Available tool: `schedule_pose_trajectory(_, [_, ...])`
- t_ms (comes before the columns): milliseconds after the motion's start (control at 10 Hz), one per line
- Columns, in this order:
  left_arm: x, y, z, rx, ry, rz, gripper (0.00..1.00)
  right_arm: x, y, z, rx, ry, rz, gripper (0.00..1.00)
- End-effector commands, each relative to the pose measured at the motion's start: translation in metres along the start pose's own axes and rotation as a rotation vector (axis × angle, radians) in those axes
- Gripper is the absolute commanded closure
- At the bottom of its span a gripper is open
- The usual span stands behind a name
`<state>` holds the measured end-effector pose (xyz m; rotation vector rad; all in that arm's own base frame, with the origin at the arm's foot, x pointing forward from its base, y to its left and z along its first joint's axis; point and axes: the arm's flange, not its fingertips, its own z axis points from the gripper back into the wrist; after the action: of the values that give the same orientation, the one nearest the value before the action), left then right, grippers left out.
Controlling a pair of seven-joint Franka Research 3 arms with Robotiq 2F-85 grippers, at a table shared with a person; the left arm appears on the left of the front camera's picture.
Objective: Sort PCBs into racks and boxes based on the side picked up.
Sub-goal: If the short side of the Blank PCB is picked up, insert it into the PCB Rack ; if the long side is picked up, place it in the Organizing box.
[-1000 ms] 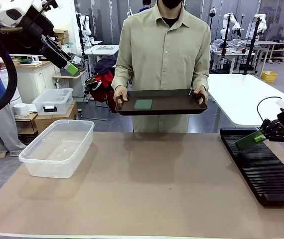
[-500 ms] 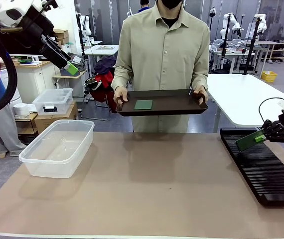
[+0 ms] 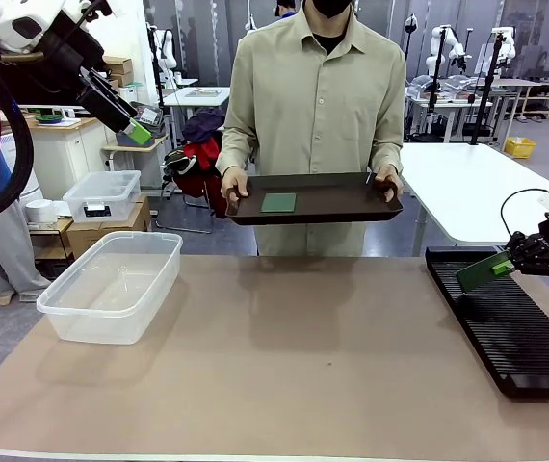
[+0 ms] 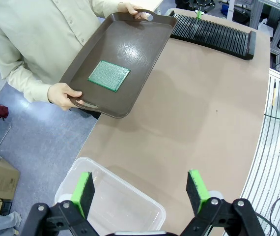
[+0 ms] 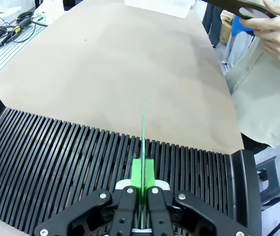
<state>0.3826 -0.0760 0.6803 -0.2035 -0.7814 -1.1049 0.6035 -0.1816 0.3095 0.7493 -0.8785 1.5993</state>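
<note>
Green PCB (image 3: 482, 272) pinched by right gripper (image 5: 142, 172) over rack (image 5: 56, 157), perhaps touching, left gripper (image 4: 140, 191) spread

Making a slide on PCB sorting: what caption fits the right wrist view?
Right claw shut on a green PCB, held edge-on over the black slotted rack.

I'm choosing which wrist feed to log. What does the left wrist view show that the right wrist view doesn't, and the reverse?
Left wrist view adds the open left gripper, the clear tub beneath it, and a PCB lying flat on the tray. Right wrist view adds how the shut right gripper holds the second PCB edge-on over the slots. Both share the black rack, the second PCB, the brown table and the person's hand on the tray.
</note>
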Motion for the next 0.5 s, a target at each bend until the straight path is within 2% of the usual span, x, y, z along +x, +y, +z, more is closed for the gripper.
schedule_pose_trajectory(0, [-0.001,0.0002,-0.0006,0.005,0.009,0.001,0.0,-0.0073,-0.0083,-0.0075,-0.03,0.0,0.001,0.98])
schedule_pose_trajectory(400, [-0.001,0.0002,-0.0006,0.005,0.009,0.001,0.0,-0.0072,-0.0079,-0.0076,-0.039,0.008,0.011,0.98])
